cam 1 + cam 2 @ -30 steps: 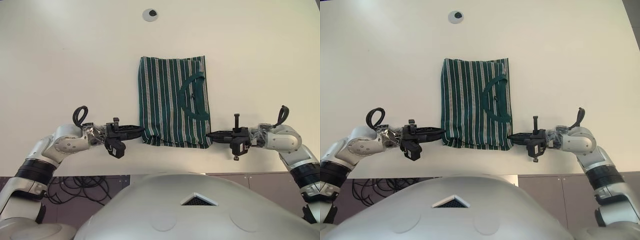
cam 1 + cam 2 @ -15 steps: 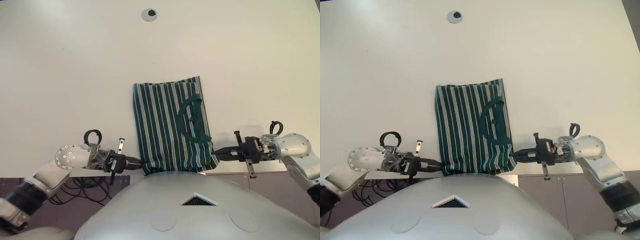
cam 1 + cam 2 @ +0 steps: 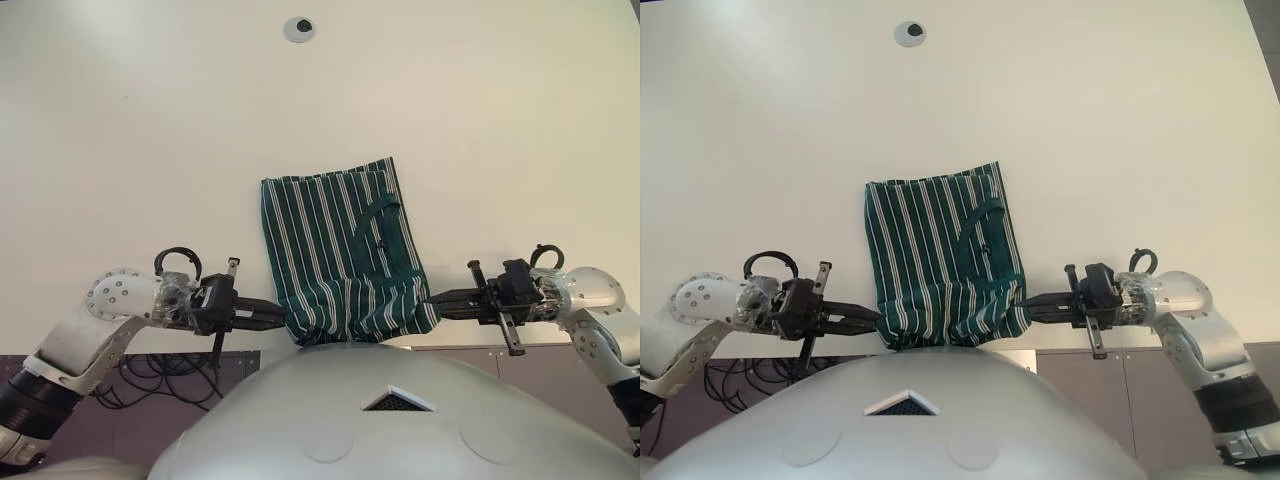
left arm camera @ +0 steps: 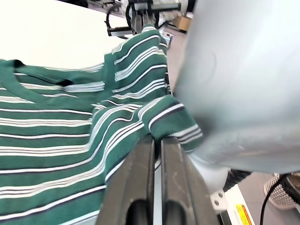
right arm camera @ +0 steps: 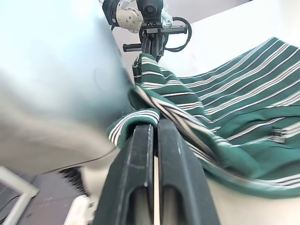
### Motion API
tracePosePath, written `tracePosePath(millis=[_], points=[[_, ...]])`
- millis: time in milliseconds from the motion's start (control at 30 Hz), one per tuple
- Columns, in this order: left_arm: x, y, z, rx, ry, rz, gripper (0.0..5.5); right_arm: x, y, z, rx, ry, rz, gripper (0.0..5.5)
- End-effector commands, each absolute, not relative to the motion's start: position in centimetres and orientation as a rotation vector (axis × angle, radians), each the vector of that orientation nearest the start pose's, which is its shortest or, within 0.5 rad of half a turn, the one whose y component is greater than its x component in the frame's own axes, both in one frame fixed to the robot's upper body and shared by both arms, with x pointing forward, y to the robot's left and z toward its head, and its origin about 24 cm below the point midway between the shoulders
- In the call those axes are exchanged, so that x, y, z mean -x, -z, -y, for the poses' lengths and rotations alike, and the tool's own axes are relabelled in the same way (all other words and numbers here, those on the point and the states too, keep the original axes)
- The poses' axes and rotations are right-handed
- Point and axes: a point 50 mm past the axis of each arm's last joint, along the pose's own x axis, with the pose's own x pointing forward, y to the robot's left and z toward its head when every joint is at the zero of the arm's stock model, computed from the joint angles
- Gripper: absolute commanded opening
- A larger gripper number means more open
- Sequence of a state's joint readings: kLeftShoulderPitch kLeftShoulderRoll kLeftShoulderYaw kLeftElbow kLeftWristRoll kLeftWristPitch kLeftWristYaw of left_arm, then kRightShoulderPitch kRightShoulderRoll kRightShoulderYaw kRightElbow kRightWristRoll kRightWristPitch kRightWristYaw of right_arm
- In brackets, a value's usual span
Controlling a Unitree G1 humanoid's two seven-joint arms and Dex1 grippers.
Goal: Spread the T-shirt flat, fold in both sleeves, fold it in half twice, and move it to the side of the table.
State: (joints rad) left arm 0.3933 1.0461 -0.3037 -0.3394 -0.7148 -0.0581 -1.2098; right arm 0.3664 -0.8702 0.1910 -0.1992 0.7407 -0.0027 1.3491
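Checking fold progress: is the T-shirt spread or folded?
Folded: T-shirt is a narrow rectangle, sleeves tucked; left gripper, right gripper pinch near corners.

Right end effector (image 5: 153, 123) — fingers pressed together on striped hem corner of green T-shirt (image 5: 225, 136). Farther off, left end effector (image 5: 149, 51) at opposite hem corner — remaining fabric lies on white counter (image 5: 234, 28).

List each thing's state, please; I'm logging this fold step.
T-shirt: folded into a rectangle, near corners gripped, far end flat on table.
Left hand: shut on its near left corner.
Right hand: shut on its near right corner.
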Motion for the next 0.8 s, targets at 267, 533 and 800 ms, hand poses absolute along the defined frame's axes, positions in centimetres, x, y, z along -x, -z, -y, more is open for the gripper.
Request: tracePosePath(millis=[267, 533, 800], points=[[-17.5, -4.7, -23.0, 0.249, 1.214, -0.416, 0.01, -20.6, -4.1, 18.9, -0.233, -1.142, -0.295, 0.00], [-20.1, -1.3, -24.1, 0.204, 0.981, -0.530, 0.01, -24.0, -2.3, 18.3, -0.188, -0.951, -0.382, 0.00], [-20.6, -0.8, -23.6, 0.247, 0.952, -0.600, 0.01, -26.0, -0.9, 18.2, -0.188, -0.831, -0.444, 0.00]])
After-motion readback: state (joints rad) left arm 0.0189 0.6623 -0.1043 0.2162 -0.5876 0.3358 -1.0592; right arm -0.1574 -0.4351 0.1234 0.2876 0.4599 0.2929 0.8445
